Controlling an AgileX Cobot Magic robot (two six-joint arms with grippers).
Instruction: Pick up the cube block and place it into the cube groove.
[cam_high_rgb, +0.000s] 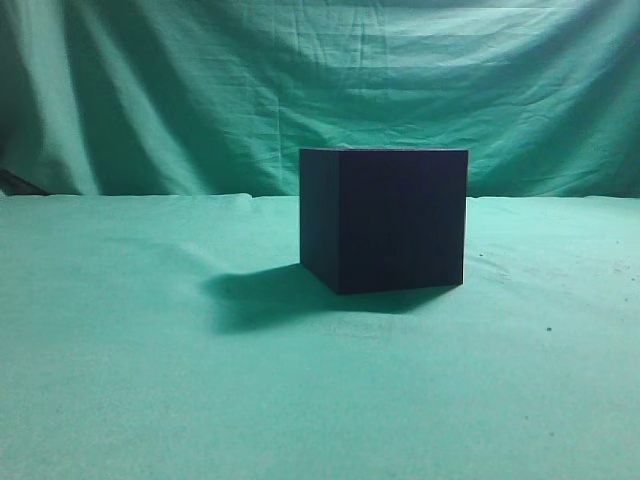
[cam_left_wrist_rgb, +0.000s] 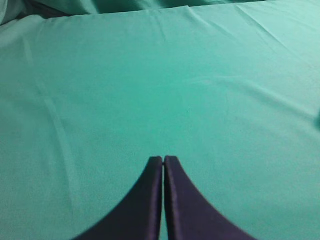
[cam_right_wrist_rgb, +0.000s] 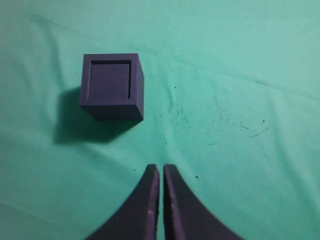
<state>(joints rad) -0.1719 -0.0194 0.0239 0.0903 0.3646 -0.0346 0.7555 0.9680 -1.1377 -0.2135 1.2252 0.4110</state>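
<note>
The large matte blue-black cube-shaped box (cam_high_rgb: 385, 220) stands on the green cloth, right of centre in the exterior view. In the right wrist view the box (cam_right_wrist_rgb: 112, 112) sits at the upper left, and its top face shows a square recess, the cube groove (cam_right_wrist_rgb: 110, 80). The groove's inside is flat and dark; I cannot tell whether that is its floor or a block. No separate small cube block shows in any view. My right gripper (cam_right_wrist_rgb: 161, 167) is shut and empty, below and right of the box. My left gripper (cam_left_wrist_rgb: 163, 159) is shut and empty over bare cloth.
Green cloth covers the table (cam_high_rgb: 150, 380) and hangs as a backdrop (cam_high_rgb: 200, 90) behind it. The box casts a shadow (cam_high_rgb: 255, 295) to its left. Neither arm shows in the exterior view.
</note>
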